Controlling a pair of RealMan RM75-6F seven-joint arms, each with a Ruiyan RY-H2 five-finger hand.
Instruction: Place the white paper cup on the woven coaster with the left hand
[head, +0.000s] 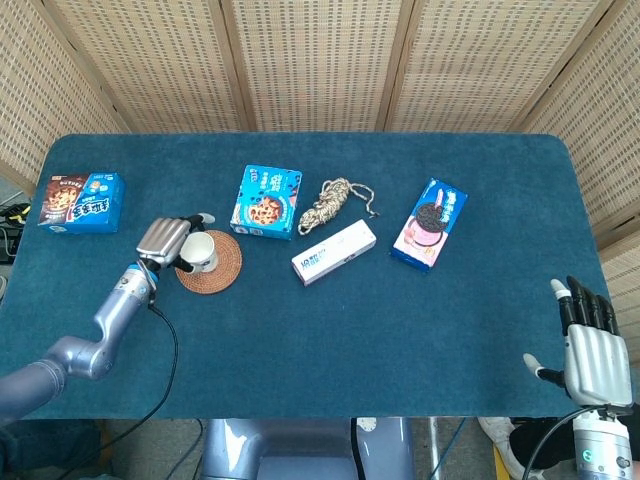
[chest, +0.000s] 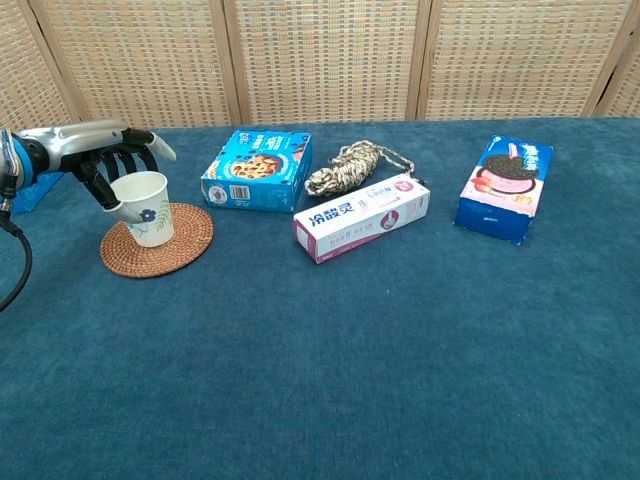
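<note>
The white paper cup (head: 200, 251) (chest: 147, 205), printed with a blue flower, stands upright on the round woven coaster (head: 226, 273) (chest: 182, 250) at the table's left. My left hand (head: 163, 238) (chest: 95, 145) reaches in from the left and is letting go of the cup, fingers against its left side and the thumb stretched out behind the rim. My right hand (head: 590, 345) hangs open, fingers apart, off the table's front right corner, seen only in the head view.
A blue cookie box (head: 267, 200) (chest: 255, 183) lies just right of the coaster. Beyond it are a coil of rope (head: 335, 203), a toothpaste box (head: 334, 252) and an Oreo box (head: 428, 224). Another snack box (head: 82, 202) sits far left.
</note>
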